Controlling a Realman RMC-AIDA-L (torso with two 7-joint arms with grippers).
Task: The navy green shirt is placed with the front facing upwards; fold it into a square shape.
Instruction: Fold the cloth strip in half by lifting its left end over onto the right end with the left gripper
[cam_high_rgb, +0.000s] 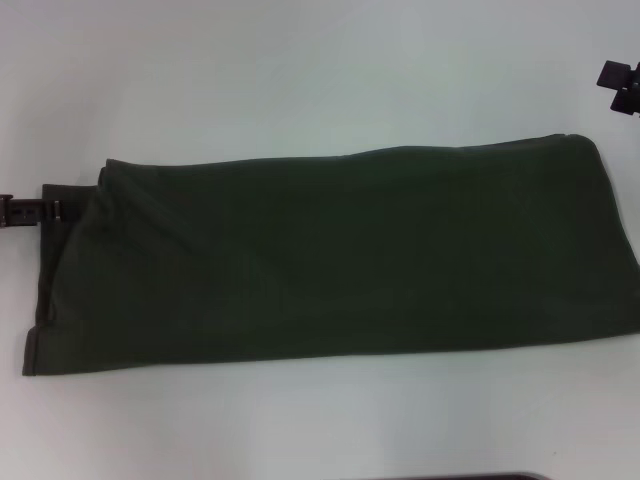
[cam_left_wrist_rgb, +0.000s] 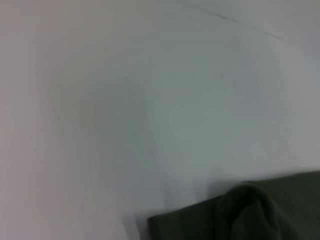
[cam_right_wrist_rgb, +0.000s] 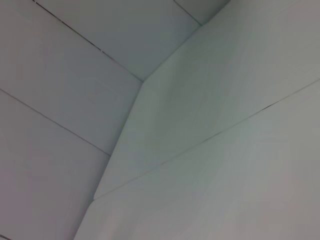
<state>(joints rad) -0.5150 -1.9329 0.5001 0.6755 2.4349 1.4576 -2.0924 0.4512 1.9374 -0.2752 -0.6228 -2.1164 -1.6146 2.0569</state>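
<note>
Head view: the shirt (cam_high_rgb: 330, 255) lies flat on the white table (cam_high_rgb: 300, 70), folded into a long band running left to right, plain green side up, no lettering showing. Its right end runs to the picture's edge. Left end effector (cam_high_rgb: 30, 211) sits at the shirt's upper left corner, touching or just at the cloth edge; can't tell whether its fingers are apart or together. Right end effector (cam_high_rgb: 620, 85) is at the far right edge, up and clear of the shirt; only a dark bit shows, finger state can't be told.

Left wrist view: a corner of the shirt (cam_left_wrist_rgb: 240, 215) with a raised fold, on bare table (cam_left_wrist_rgb: 125, 100).

Right wrist view: only pale panels with thin seams (cam_right_wrist_rgb: 210, 137); no shirt.
</note>
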